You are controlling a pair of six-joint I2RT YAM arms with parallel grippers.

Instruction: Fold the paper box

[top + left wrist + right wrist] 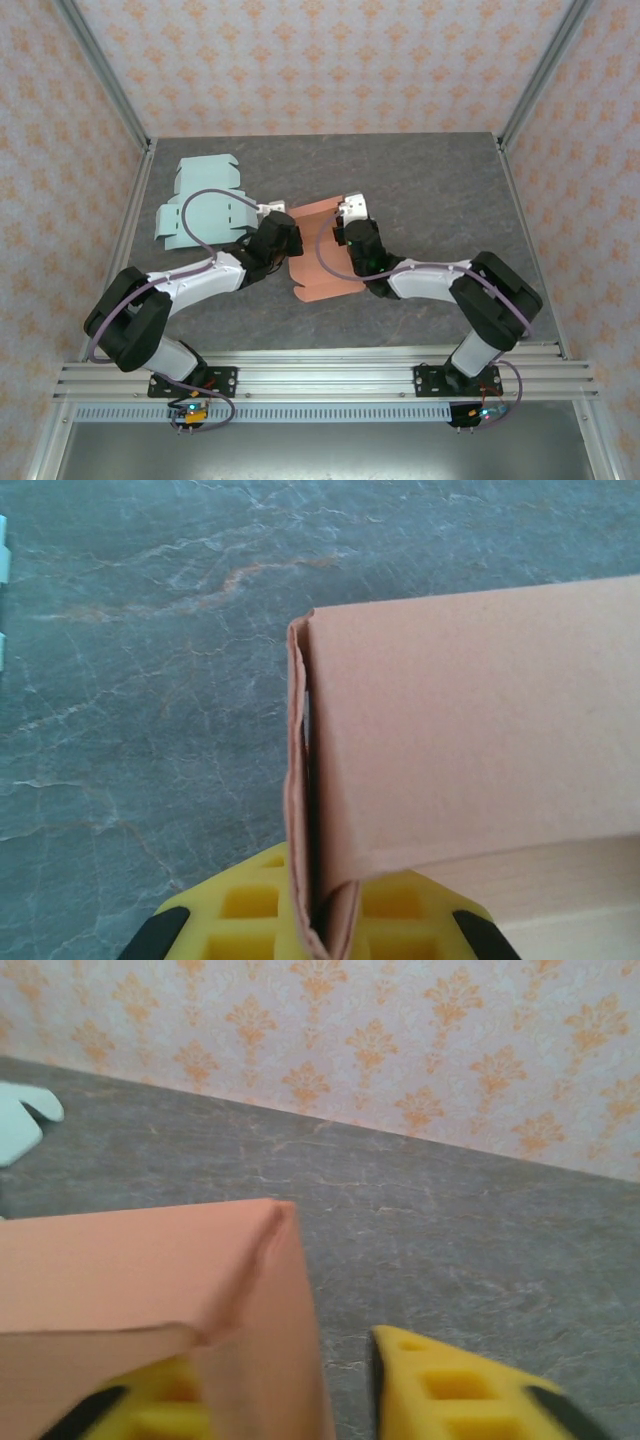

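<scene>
So this looks like mid-fold to me. The salmon-pink cardboard box blank (320, 265) sits dead centre of the overhead frame, on the grey marble-look counter (440, 200), with part of it already standing up as walls.

The left tool (320, 900) is shut tight on a doubled-over edge of the box. In its wrist view the pink sheet runs down between the yellow pads (245, 905) at the bottom middle of the frame, and a folded wall fills the right half.

The right tool (280, 1355) has its yellow fingers (450, 1390) apart, straddling an upright wall and corner of the box at the lower left of its frame. There's a sliver of counter between that wall and the right-hand finger, so I'd say it's not clamped on anything.

My guess is the left side is pinning the box while the right gets ready to press or tuck that wall. The next move would need the right tool to close on the panel or push it along its crease without dragging the box out of the left grip. Thin card, so it'll buckle if pushed off-crease.

Elsewhere, a pale mint-green paper cutout (205, 205) lies flat at the upper left, just beside the left arm. The walls have cream wallpaper with an orange motif (320, 60), with aluminium frame posts (105, 70) in the corners.
</scene>
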